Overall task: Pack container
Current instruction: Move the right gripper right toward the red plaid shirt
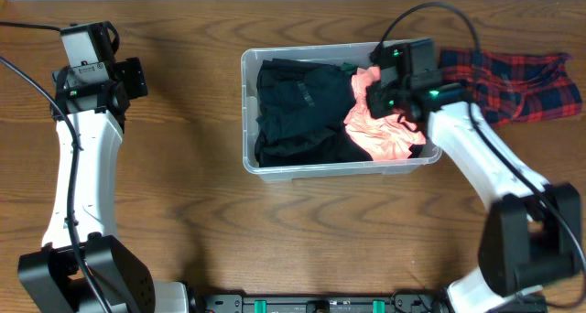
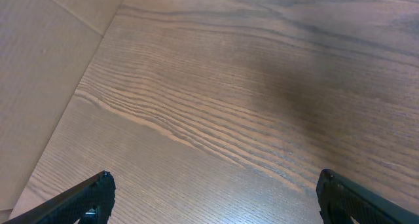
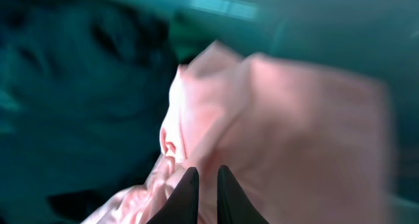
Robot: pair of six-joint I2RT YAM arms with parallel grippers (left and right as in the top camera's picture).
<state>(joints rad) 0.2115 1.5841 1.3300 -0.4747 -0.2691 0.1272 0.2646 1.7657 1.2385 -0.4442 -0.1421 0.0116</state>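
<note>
The clear container (image 1: 247, 121) stands at the table's middle. A black garment (image 1: 298, 112) fills its left part and a pink cloth (image 1: 385, 137) lies in its right part. My right gripper (image 1: 383, 91) reaches into the container's right end. In the right wrist view its fingers (image 3: 206, 175) are nearly together, pinching a fold of the pink cloth (image 3: 288, 119), with the dark garment (image 3: 78, 86) to the left. My left gripper (image 1: 135, 75) is open and empty over bare wood at the far left (image 2: 213, 185).
A red and dark blue plaid cloth (image 1: 522, 84) lies on the table right of the container, partly under my right arm. The table's left edge (image 2: 72, 93) shows in the left wrist view.
</note>
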